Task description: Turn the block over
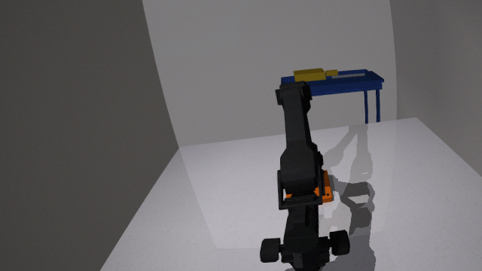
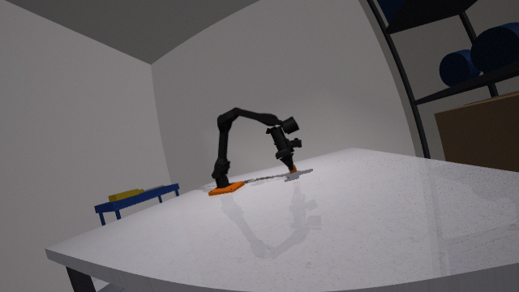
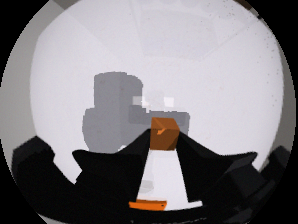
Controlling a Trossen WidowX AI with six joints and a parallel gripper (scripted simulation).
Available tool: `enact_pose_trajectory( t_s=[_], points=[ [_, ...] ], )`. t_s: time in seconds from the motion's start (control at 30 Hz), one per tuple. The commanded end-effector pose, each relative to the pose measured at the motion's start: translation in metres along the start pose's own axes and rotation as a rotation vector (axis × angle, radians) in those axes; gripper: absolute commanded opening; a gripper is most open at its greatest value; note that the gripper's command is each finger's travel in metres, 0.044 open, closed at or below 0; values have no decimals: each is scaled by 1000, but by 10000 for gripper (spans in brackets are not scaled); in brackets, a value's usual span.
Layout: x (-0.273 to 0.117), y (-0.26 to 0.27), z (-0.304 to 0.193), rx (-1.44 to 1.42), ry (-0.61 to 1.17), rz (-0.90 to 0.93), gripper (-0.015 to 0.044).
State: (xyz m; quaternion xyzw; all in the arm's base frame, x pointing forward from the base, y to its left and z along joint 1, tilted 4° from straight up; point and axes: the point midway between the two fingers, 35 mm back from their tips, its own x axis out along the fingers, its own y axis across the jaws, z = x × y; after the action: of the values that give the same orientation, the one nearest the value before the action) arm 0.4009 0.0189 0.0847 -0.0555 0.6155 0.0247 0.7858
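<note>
The orange-brown block [image 2: 293, 169] [image 3: 165, 140] is held between the fingertips. In the wrist view it shows two faces, and a small brighter orange mark lies on the side toward the camera. In the exterior view it looks tilted and close above the white table [image 2: 365, 227] [image 3: 225, 100]; a small gap seems to show over its shadow, but contact is hard to judge. My gripper [image 2: 292, 166] [image 3: 162, 132] is shut on the block and points down at a slant. In the top view the block and fingertips are hidden or out of frame.
The arm stands on an orange base plate [image 1: 327, 193] [image 2: 227, 189] [image 3: 147, 205]. A blue side table [image 1: 350, 83] [image 2: 139, 199] with yellow boxes stands beyond the table edge. A dark shelf rack [image 2: 409, 89] and a brown box [image 2: 478, 130] are off to the right in the exterior view.
</note>
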Motion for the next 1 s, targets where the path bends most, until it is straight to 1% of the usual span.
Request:
enact_pose_trajectory(
  t_s=[0.0,0.7,0.8,0.97],
  points=[
    [3,1,-2,-3,-50,7,0],
    [4,1,-9,-5,-344,5,0],
    [4,1,-10,-5,-365,4,0],
    [12,1,-7,-3,-420,6,0]
  ],
)
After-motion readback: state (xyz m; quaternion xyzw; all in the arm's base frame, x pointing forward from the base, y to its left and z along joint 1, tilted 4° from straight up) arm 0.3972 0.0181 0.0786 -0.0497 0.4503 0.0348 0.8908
